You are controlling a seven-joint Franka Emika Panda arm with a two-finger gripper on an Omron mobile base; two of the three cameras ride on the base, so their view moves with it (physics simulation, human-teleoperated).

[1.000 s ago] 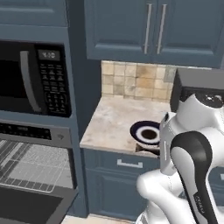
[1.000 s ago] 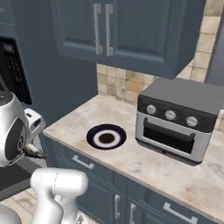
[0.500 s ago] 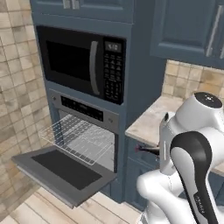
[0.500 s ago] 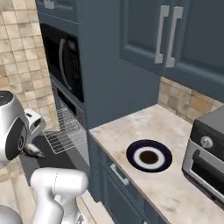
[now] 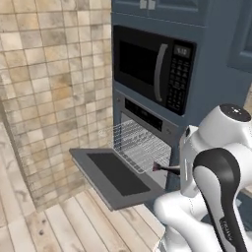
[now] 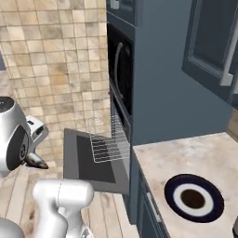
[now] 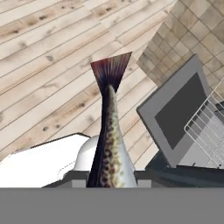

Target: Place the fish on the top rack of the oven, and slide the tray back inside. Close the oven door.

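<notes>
Left base view: oven door point(image 5: 115, 177) lowered, top rack point(image 5: 139, 146) drawn out to receive the load. Right base view: plate point(image 6: 193, 198) on counter point(image 6: 195, 155). Hand view: fish point(image 7: 109, 140) carried tail-outward, evidently clamped in the gripper, fingertips hidden

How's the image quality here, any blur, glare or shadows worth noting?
Left base view: flat, even light, soft detail, rack wires thin and faint, no glare on the door. Right base view: same softness, the plate casts no visible shadow. Hand view: fish sharp, close and stretched long by perspective.
</notes>
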